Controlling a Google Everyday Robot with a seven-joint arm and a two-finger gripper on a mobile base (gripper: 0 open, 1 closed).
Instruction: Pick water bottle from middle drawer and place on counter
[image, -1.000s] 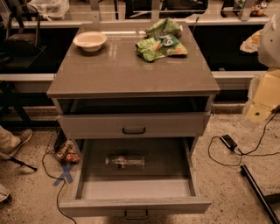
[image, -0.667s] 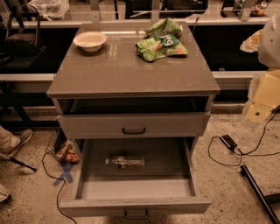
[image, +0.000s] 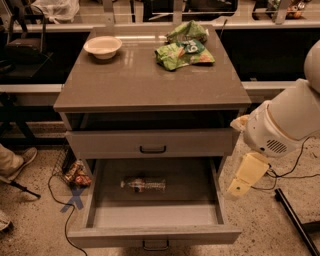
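The robot's pale yellow claw (image: 245, 176) hangs below the white arm housing, just outside the right wall of the open grey middle drawer (image: 155, 234). It is open, and it appears to carry nothing. The small clear plastic water bottle (image: 143, 185) lies on its side on the drawer floor, apart from the claw. The smooth grey-brown bench (image: 135, 85) bears a white bowl (image: 102, 46) and green snack bags (image: 184, 50). With the drawer open, reaching, grasping, lifting and placing all seem left to do.
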